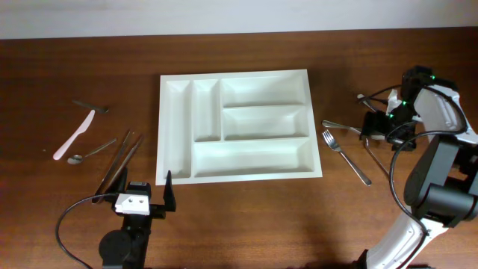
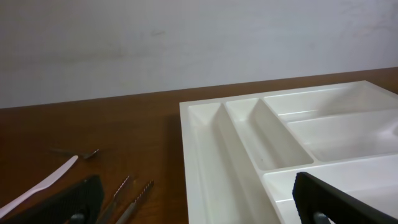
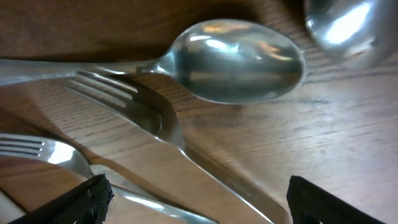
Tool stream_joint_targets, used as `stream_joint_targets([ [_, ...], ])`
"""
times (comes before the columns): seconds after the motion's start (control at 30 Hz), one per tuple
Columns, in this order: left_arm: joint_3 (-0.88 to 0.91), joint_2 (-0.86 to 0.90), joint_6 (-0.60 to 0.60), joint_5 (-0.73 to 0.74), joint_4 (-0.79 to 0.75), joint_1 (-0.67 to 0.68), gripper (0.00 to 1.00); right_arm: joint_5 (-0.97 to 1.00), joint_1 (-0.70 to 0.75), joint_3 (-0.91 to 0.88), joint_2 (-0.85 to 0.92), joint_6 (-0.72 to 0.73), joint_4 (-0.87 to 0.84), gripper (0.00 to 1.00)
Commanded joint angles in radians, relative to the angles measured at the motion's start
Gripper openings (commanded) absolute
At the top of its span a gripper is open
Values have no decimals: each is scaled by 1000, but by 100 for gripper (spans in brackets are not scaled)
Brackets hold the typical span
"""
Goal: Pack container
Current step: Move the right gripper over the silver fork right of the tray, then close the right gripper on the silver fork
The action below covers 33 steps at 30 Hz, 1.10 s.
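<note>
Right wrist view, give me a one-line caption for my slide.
Open right end effector hovering low over a spoon and a fork on the wooden table.

The brown wooden table (image 1: 75, 60) carries a white cutlery tray (image 1: 246, 176). Left of it lie a pink knife (image 1: 75, 134), a spoon (image 1: 91, 153) and two steel knives (image 1: 122, 158); right, a fork (image 1: 345, 157)

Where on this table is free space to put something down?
Free: the wood strip behind the tray, and the wood in front of it, right of the left tool. The tray's compartments are empty. Crowded: knives left of the tray; fork and spoon at the right tool.
</note>
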<state>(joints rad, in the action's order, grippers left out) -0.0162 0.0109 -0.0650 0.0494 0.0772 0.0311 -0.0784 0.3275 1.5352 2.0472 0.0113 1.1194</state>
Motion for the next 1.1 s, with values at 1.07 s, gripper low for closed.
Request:
stream_joint_targets([
  [1.07, 8, -6, -19, 7, -3, -6, 99, 116, -122, -168, 22, -212, -218, 68],
])
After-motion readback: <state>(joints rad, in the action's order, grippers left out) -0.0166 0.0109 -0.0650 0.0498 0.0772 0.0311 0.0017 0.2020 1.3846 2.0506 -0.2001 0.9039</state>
